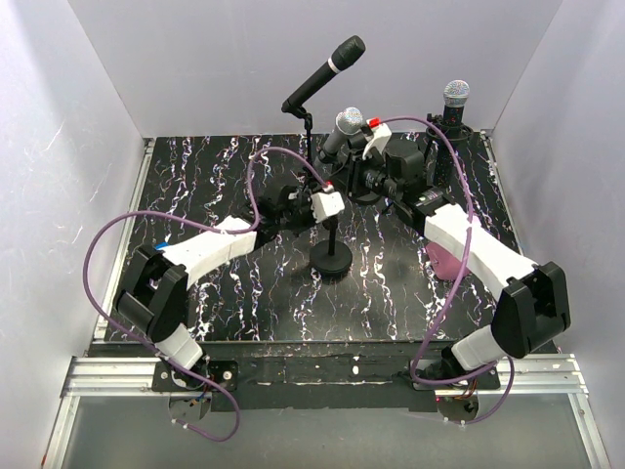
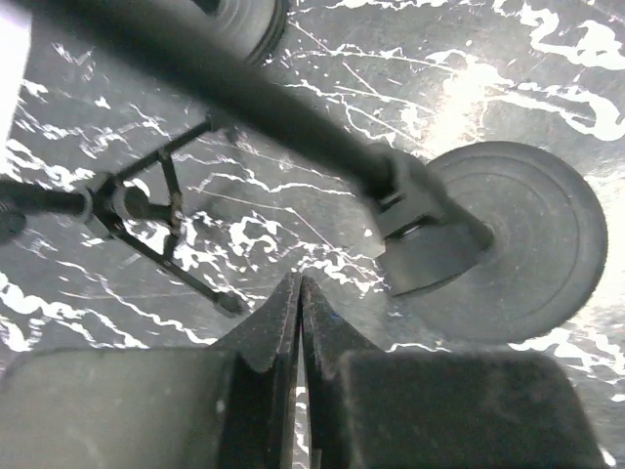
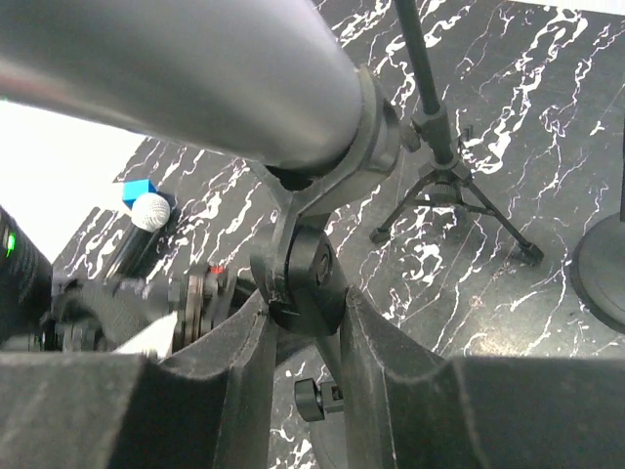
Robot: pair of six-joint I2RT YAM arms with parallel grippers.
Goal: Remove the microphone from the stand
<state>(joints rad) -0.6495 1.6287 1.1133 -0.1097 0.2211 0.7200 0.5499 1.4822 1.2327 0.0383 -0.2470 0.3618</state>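
Bracing step: right gripper (image 3: pixel 305 305) seems clamped on clip joint (image 3: pixel 314 262) under microphone (image 3: pixel 176 78); left gripper (image 2: pixel 300 290) pinched empty, should grab stand pole next.

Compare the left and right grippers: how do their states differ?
Grip: the left gripper is shut on nothing; the right gripper clamps the clip joint.
Place: the left gripper hangs over the table near the round stand base; the right gripper sits just under the microphone.
Shared: neither is open.

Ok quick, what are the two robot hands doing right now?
Left gripper: shut, empty.
Right gripper: shut on the mic clip.
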